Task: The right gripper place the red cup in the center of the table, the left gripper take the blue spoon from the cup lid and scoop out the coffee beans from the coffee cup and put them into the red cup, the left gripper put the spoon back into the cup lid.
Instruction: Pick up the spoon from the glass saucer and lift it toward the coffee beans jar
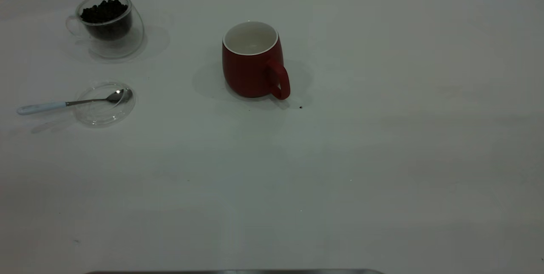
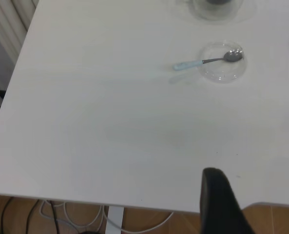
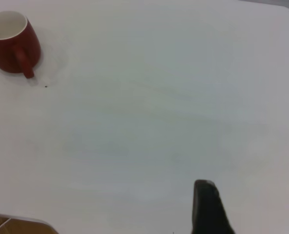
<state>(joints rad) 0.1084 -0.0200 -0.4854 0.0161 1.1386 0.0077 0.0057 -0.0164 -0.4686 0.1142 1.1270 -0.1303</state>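
Red cup [image 1: 252, 63] upright mid-table, empty, handle free (stiff, glazed, likely slippery). Blue spoon [image 1: 63, 103] light, bowl in cup lid [image 1: 104, 104], handle overhanging, graspable. Grippers' openness: cannot tell.

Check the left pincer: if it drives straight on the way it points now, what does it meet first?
Probably bare table. The left pincer sits back at the near edge. The cup lid with the blue spoon lies farther ahead, roughly in line; depth is unclear.
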